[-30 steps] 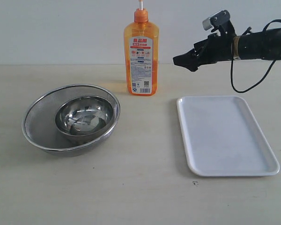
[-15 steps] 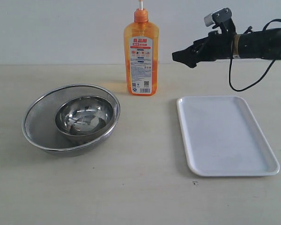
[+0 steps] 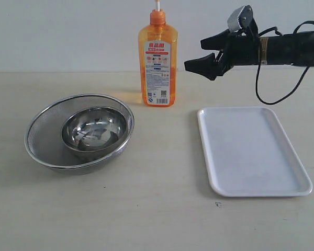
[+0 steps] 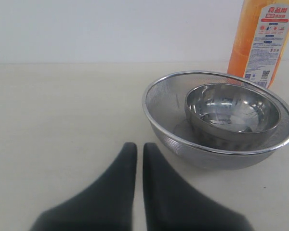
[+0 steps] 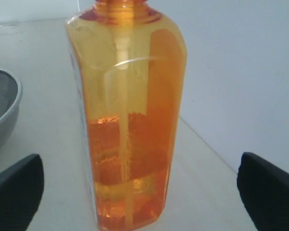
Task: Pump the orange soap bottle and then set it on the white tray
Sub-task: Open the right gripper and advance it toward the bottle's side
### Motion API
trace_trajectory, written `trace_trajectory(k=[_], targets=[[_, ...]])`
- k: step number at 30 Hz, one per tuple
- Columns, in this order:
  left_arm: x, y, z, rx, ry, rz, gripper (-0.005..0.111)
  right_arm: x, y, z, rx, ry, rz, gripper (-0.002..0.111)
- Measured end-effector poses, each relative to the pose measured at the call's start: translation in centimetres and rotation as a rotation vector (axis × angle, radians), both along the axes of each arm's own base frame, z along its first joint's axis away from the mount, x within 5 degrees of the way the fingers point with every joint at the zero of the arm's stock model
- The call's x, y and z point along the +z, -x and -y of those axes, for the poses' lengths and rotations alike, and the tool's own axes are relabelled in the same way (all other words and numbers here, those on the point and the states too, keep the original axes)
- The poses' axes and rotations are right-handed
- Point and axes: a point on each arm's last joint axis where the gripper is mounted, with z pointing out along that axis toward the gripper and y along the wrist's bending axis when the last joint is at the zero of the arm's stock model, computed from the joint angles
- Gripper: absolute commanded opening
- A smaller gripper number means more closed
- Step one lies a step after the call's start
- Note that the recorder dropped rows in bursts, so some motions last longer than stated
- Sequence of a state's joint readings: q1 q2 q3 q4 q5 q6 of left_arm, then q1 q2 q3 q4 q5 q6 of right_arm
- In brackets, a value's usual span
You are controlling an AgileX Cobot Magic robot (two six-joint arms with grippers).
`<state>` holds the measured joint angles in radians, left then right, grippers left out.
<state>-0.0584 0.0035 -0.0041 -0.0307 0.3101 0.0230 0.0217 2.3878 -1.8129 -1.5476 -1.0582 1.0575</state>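
The left gripper: black fingers nearly together, thin slit between. Ahead, on the beige tabletop, a round steel mesh strainer holds a polished steel bowl. A white-and-red-labelled orange translucent soap bottle stands upright just behind the strainer.

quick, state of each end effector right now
Left end effector: shut, holding nothing.
Right end effector: open, empty, facing the orange soap bottle without touching it.
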Motion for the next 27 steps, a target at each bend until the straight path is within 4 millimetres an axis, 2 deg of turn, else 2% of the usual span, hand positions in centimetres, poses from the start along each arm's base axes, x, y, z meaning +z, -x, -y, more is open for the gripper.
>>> trace_trajectory(k=[4, 5, 7, 10, 14, 16, 18, 21, 27], targets=[[0.0, 0.0, 0.0, 0.000, 0.000, 0.000, 0.005, 0.1, 0.2, -0.1, 0.027, 0.000, 0.024, 0.102], [0.0, 0.0, 0.0, 0.000, 0.000, 0.000, 0.005, 0.2, 0.1, -0.1, 0.027, 0.000, 0.026, 0.094], [0.0, 0.0, 0.0, 0.000, 0.000, 0.000, 0.005, 0.4, -0.3, -0.2, 0.049, 0.005, 0.043, 0.088], [0.0, 0.0, 0.0, 0.000, 0.000, 0.000, 0.005, 0.5, -2.2, -0.2, 0.100, -0.077, 0.007, 0.088], [0.0, 0.0, 0.0, 0.000, 0.000, 0.000, 0.005, -1.4, -3.9, 0.8, 0.082, -0.121, -0.070, 0.088], [0.0, 0.0, 0.0, 0.000, 0.000, 0.000, 0.005, -1.6, -4.2, 1.0, 0.081, -0.115, -0.079, 0.088], [0.0, 0.0, 0.0, 0.000, 0.000, 0.000, 0.005, -1.5, -4.2, 1.1, 0.082, -0.110, -0.085, 0.090], [0.0, 0.0, 0.0, 0.000, 0.000, 0.000, 0.005, -1.6, -4.3, 1.1, 0.076, -0.122, -0.118, 0.105], [0.0, 0.0, 0.0, 0.000, 0.000, 0.000, 0.005, -1.7, -4.2, 1.1, 0.069, -0.128, -0.172, 0.105]])
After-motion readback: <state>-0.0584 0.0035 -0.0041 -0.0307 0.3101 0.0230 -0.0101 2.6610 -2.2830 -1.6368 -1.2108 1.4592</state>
